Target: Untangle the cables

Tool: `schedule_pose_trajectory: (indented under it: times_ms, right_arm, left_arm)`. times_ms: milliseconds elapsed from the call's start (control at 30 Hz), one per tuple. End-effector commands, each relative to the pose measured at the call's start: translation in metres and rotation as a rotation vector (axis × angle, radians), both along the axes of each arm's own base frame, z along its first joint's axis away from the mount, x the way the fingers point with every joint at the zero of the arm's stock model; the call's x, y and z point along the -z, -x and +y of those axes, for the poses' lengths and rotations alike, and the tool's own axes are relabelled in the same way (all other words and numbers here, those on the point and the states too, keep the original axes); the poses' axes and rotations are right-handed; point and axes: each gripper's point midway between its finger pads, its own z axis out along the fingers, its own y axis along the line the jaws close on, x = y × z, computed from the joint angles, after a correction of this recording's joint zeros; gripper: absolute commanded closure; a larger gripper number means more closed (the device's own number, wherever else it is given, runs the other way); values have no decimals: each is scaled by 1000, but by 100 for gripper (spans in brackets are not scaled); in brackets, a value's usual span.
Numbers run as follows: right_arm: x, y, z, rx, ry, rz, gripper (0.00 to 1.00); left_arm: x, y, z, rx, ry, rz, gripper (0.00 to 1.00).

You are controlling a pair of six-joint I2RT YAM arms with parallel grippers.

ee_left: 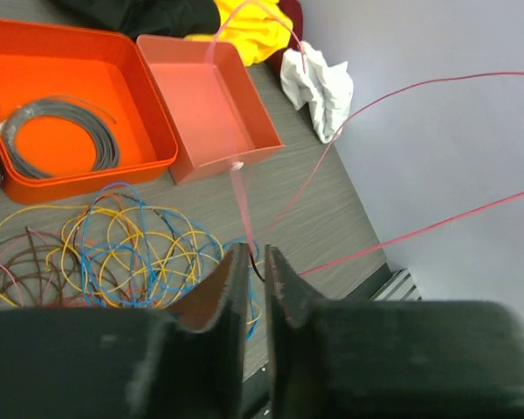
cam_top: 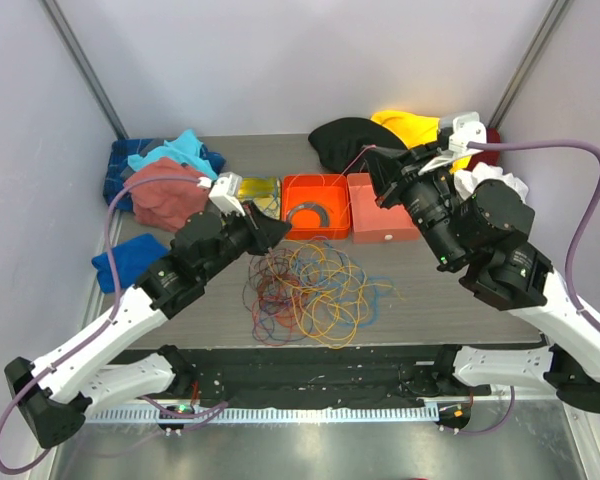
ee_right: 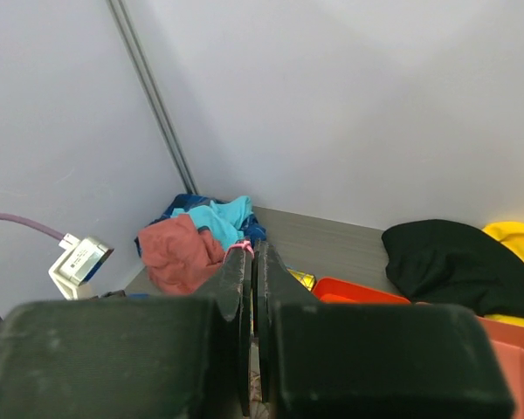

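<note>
Clothes (cam_top: 165,195) and trays (cam_top: 290,208) ring cables (cam_top: 310,290); right jaws pinch red cable (ee_left: 239,192), left jaws barely parted.

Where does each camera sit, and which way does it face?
Top external: above and behind the robot, looking down on the cables; both arms show.
Left wrist: well above the table, facing the orange tray; left end effector shows.
Right wrist: raised, facing the red cloth; right end effector shows.
Shared: the tray, in top and left wrist.
</note>
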Motion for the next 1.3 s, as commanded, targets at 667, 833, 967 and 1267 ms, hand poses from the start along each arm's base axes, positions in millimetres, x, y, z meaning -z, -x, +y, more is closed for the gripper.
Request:
schedule_pose_trajectory:
  times_ms: [667, 833, 967, 1267]
  right_arm:
    - [0, -81, -42, 401, 48, 1, 99]
    - [14, -126, -63, 484, 86, 63, 99]
    - [26, -158, -71, 506, 72, 99, 99]
    - [51, -192, -81, 547, 76, 155, 99]
  left_arm:
    - [108, 18, 5, 10, -63, 217, 18]
    - [130, 30, 20, -22, -46, 254, 20]
    - [136, 37, 28, -30, -43, 262, 20]
    - [150, 41, 31, -35, -75, 293, 20]
